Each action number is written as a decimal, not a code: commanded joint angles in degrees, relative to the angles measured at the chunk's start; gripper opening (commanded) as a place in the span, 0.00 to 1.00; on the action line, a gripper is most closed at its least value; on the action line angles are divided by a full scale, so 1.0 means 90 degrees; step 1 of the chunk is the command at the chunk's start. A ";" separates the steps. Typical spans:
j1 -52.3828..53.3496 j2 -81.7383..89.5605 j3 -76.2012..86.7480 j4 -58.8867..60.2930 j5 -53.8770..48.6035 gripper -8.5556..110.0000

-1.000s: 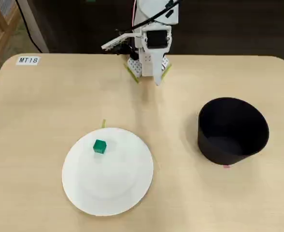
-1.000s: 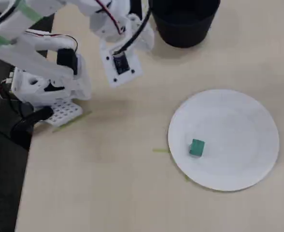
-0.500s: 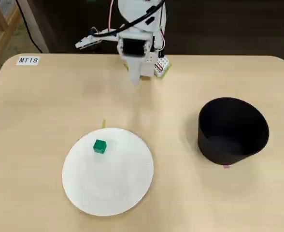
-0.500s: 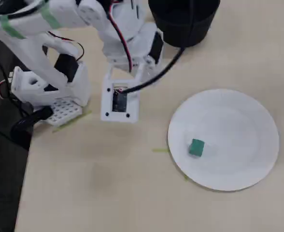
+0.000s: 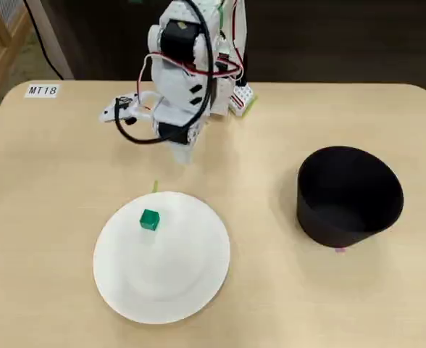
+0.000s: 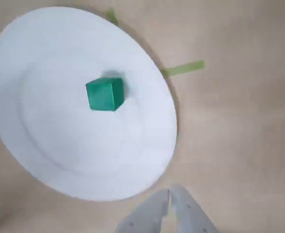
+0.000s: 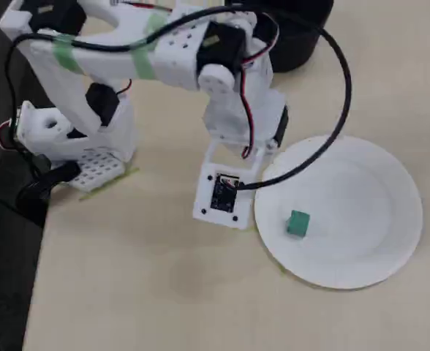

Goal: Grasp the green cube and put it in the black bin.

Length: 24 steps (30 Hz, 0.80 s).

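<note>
Green cube [image 5: 149,220]: one, on the plate. White plate [image 5: 162,257]: one, toward the front edge of the desk [image 5: 61,181] in a fixed view. Black bin [image 5: 349,196]: one, toward the right edge. Yellow-green tape strips [image 6: 182,68]: two seen in the wrist view, just beside the plate's rim. Label "MT18" [image 5: 41,90]: one, at the far left corner. Robot arm [image 5: 188,69]: one, at the far edge.

Pale wooden surface [image 5: 68,167], bearing white plate [image 5: 177,283], black bin [image 5: 349,196], green tape strips [image 6: 183,68], arm base [image 7: 69,142], label [image 5: 41,90]
</note>
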 commanded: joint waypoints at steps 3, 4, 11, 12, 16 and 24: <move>0.0254 -0.1289 -0.1816 0.0820 -0.0107 0.07; 0.0264 -0.1719 -0.2373 0.1152 -0.0166 0.07; 0.0234 -0.3652 -0.5117 0.2412 -0.0439 0.07; 0.0283 -0.3887 -0.5410 0.2598 -0.0498 0.07; 0.0488 -0.4150 -0.5381 0.2607 -0.0703 0.07; 0.0693 -0.4551 -0.5449 0.2617 -0.1006 0.14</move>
